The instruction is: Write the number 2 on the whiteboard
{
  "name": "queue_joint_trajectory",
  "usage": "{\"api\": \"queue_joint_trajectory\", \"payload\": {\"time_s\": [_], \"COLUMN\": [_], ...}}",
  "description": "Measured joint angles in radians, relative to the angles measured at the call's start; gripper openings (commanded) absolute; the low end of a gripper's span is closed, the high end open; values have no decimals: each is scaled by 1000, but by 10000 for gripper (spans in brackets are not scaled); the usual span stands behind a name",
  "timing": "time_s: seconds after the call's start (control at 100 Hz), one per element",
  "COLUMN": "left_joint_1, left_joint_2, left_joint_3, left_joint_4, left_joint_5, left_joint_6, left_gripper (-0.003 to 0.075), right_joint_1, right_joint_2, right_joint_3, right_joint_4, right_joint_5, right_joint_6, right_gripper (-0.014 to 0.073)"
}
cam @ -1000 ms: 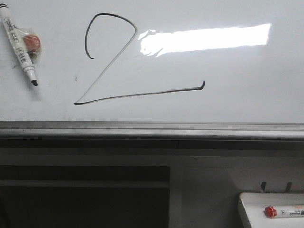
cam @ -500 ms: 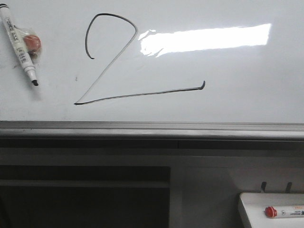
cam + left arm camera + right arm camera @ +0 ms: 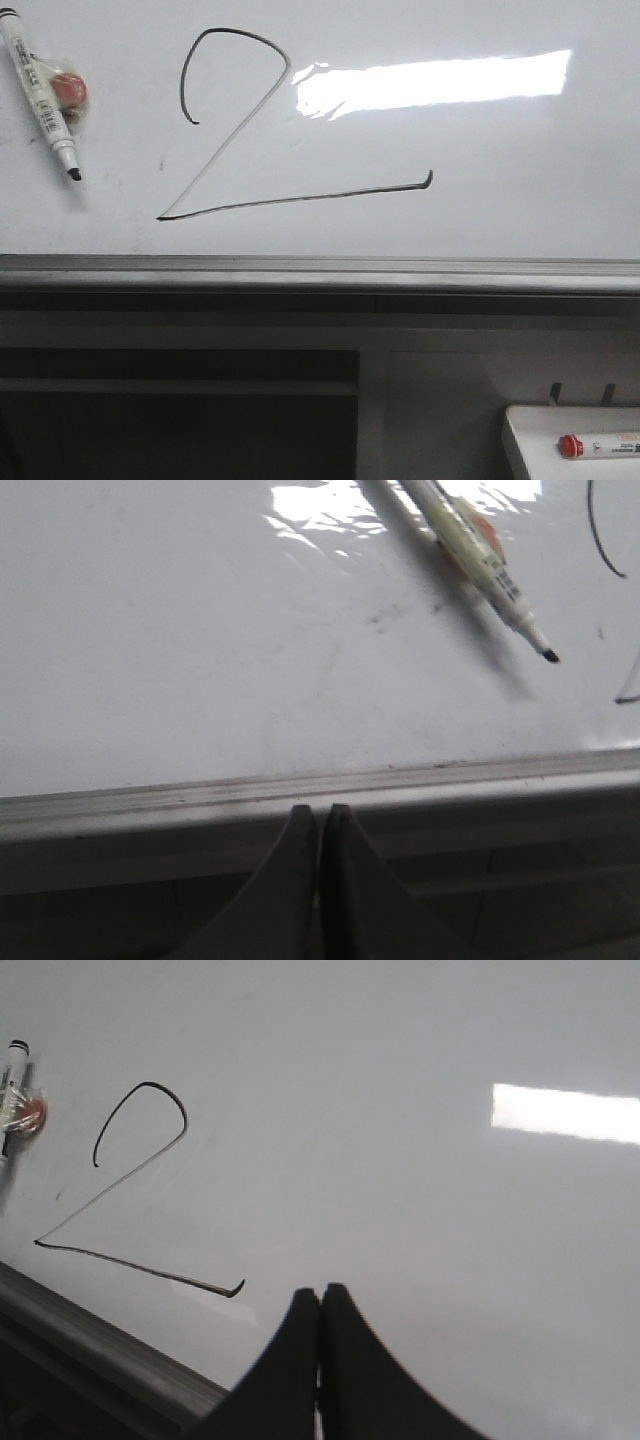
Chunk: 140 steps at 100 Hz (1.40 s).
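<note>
Whiteboard (image 3: pixel 500 210) carries the finished number 2 (image 3: pixel 215 150) toward its left side, the uncapped black marker (image 3: pixel 40 95) lying beside it. Left gripper (image 3: pixel 320 825) and right gripper (image 3: pixel 320 1305) both show jaws pressed together, holding nothing. The exposed tip could dry out or smear the board if knocked.

Whiteboard (image 3: pixel 500 220) runs past top, left and right frame edges. Black marker (image 3: pixel 38 90) rear end cut off in left wrist view; label print too small. Tray (image 3: pixel 530 440) and red-capped marker (image 3: pixel 600 446) cropped. Number 2 (image 3: pixel 605 540) mostly out of frame beyond left fingers (image 3: pixel 300 860).
</note>
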Motion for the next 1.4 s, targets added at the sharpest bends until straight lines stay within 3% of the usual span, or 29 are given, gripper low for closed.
{"api": "queue_joint_trajectory", "payload": {"time_s": [0.24, 0.39, 1.4], "left_joint_1": [64, 63, 63], "left_joint_2": [0, 0, 0], "left_joint_3": [0, 0, 0], "left_joint_4": [-16, -27, -29], "left_joint_5": [35, 88, 90], "left_joint_6": [2, 2, 2], "left_gripper": [-20, -20, -20], "right_joint_1": [0, 0, 0], "right_joint_2": [0, 0, -11], "right_joint_3": [0, 0, 47], "right_joint_4": [0, 0, -30], "right_joint_5": [0, 0, -4], "right_joint_6": [0, 0, 0], "right_gripper": [-71, -71, -71]}}
